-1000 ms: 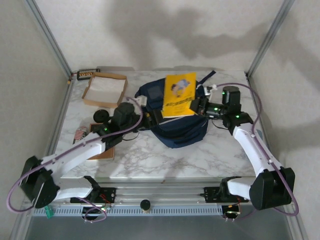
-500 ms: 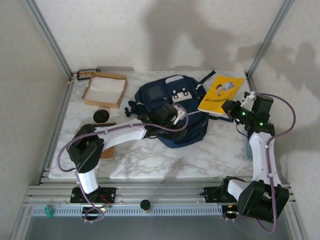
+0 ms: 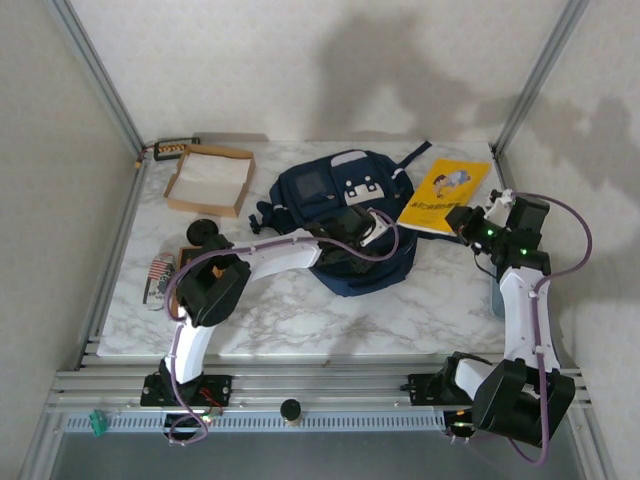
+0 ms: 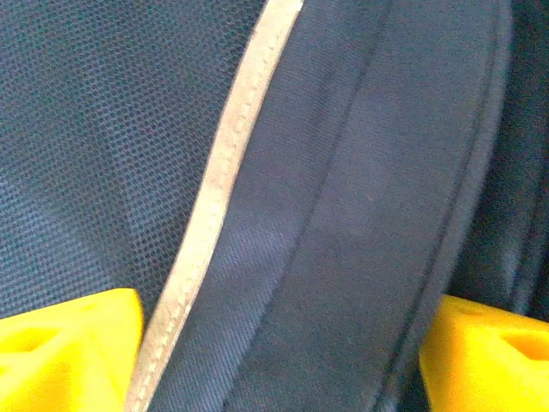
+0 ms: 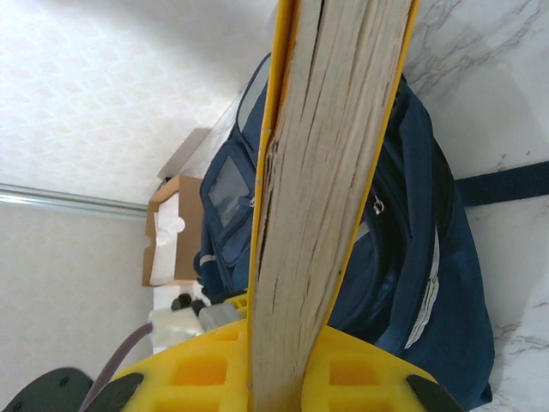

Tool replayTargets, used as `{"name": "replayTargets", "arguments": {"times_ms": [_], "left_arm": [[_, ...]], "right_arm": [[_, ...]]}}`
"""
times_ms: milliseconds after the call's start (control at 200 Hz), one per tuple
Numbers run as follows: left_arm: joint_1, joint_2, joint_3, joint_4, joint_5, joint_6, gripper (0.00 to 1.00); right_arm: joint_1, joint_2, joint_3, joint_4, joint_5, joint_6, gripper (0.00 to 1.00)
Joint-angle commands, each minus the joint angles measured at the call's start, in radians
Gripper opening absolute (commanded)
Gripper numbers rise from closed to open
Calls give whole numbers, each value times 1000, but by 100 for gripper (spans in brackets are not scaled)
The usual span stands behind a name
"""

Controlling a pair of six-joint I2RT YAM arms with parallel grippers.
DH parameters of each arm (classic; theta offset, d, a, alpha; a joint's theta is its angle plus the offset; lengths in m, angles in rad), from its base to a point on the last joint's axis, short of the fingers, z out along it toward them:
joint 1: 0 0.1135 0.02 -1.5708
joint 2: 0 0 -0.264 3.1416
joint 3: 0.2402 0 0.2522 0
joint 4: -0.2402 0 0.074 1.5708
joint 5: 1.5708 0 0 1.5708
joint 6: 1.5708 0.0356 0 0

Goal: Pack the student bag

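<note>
Now the student bag (image 3: 300, 200) lies flat at the far middle of the table (image 3: 300, 320), top end toward us, and the change around it is plain. A second ago the yellow book (image 3: 447, 188) hung over the bag. It has since swung off to the right and is held above the marble, just beside the bag's right side. The right gripper (image 3: 468, 218) stays clenched on the book's near edge, pages squeezed between its pads.

Meanwhile the left arm has come across from the left, and the left gripper (image 3: 368, 228) sits on the bag's front. Its yellow fingers (image 4: 69, 343) stand released and well apart, with the pale stripe (image 4: 214, 197) and a seam between them. We judge this as clearing the way: the left side readies to open or hold the bag before the book goes in.

Nothing shows inside the bag, and we cannot tell whether its mouth is open. At the far left the cardboard box (image 3: 220, 151) holds something white (image 3: 212, 178).
</note>
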Motion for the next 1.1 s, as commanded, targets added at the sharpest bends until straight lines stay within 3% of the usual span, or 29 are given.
{"name": "replayTargets", "arguments": {"times_ms": [0,416,611,836,981,1092], "left_arm": [[14,41,64,-35,-60,45,69],[56,-6,66,-43,44,72,0],[67,-122,73,-65,-4,59,0],[73,-274,106,-117,-134,52,0],[77,-323,136,-115,-165,74,0],[77,-347,161,-105,-132,74,0]], "right_arm": [[-6,-38,-5,84,-55,4,0],[-8,-69,-10,30,-16,-23,0],[-7,-106,20,-89,37,-54,0],[-6,-174,67,-274,120,-131,0],[13,-185,21,-317,36,-156,0],[111,-176,-60,-240,-39,-103,0]]}}
